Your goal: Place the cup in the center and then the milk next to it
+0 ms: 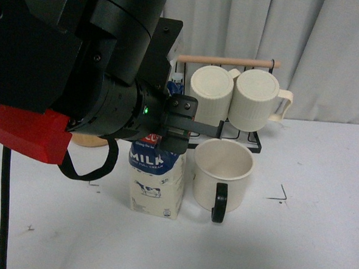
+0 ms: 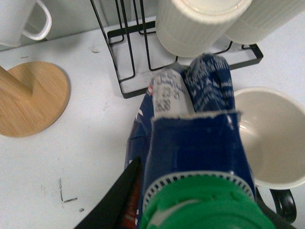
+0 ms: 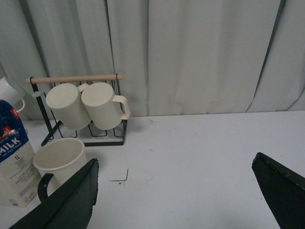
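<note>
- While the white table (image 1: 319,240) lay bare toward its right side, the left gripper (image 1: 179,127) sat at the top of the milk (image 1: 155,185); whether its jaws pinched the carton I cannot tell.
- Upright, the milk stood just beside the cup (image 1: 221,172) on the center (image 1: 266,204).
- 2 ribbed mugs (image 1: 237,95) hung on the rack (image 3: 76,81) close behind.
- Right gripper (image 3: 176,191) jaws were spread wide over open tabletop.

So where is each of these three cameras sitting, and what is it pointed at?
Front view: on the robot's body, facing the table; its left arm fills the upper left, above the milk and cup.
Left wrist view: on the left arm, looking down over the milk's green cap; one black finger shows.
Right wrist view: on the right arm, looking across the table; both fingers show, wide apart.
All three share the milk, cup and mug rack.
</note>
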You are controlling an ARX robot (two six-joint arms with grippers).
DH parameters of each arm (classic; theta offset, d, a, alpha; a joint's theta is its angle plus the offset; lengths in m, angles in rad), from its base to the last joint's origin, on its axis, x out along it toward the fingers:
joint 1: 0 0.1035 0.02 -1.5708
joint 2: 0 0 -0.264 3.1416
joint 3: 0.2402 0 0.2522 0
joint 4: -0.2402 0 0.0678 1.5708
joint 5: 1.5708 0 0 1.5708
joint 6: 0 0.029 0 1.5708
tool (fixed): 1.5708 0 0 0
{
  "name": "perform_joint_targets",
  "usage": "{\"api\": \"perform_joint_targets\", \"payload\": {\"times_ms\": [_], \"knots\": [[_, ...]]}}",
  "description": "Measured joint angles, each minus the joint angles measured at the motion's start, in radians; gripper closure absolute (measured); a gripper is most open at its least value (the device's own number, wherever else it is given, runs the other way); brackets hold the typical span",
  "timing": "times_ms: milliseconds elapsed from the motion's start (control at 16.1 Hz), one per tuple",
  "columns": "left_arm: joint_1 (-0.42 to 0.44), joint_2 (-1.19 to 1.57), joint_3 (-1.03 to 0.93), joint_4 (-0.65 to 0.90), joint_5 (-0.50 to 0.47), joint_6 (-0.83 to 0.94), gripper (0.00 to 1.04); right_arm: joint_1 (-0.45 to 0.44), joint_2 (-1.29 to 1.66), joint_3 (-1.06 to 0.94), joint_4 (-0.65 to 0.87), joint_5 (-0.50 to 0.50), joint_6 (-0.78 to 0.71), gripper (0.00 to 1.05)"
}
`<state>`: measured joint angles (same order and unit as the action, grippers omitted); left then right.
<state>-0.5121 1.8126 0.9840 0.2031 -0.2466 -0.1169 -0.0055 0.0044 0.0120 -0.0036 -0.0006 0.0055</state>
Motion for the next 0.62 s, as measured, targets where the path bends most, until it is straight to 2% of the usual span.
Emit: {"api": "perform_joint_targets", "payload": {"times_ms": [187, 374, 623], "knots": [[0.018, -0.029, 0.002, 0.000, 0.007, -0.014, 0.37, 0.000, 0.000, 0.000, 0.000, 0.000, 0.000, 0.06], [0.076, -0.155, -0.022, 0.065, 0.050, -0.033, 0.05, 0.000, 0.000, 0.000, 0.000, 0.000, 0.000, 0.06], [0.196, -0.408, -0.076, 0.037, 0.150, -0.038, 0.07, 0.000, 0.000, 0.000, 0.000, 0.000, 0.000, 0.06]]}}
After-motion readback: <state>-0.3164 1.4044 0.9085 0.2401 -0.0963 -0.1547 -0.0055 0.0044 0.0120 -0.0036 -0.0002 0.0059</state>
